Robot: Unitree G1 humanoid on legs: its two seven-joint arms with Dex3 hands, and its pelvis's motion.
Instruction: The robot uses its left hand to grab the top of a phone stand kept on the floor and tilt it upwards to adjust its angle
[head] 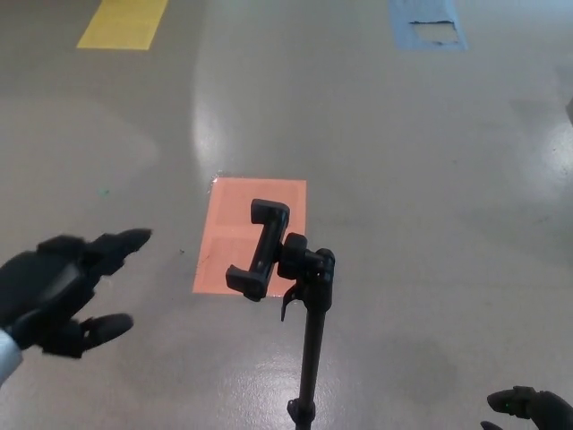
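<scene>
Head view shows my left hand (61, 291) with fingers spread, holding nothing, well left of the phone stand (309, 305). I should bring it right and close on the clamp (260, 250) at the top, then lever upward gently. The pole rises toward the camera; the clamp's long axis runs roughly up-picture, over the orange floor patch (237, 235). My right hand (533, 409) barely shows, right of the pole; I cannot tell its state.

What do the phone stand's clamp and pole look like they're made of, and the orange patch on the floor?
Phone clamp: likely matte black moulded plastic, no glints. Pole: thin black tube with a faint sheen, probably painted metal, though plastic is possible. Orange patch: flat, floor-level, sharp-edged, so apparently tape or paint.
</scene>
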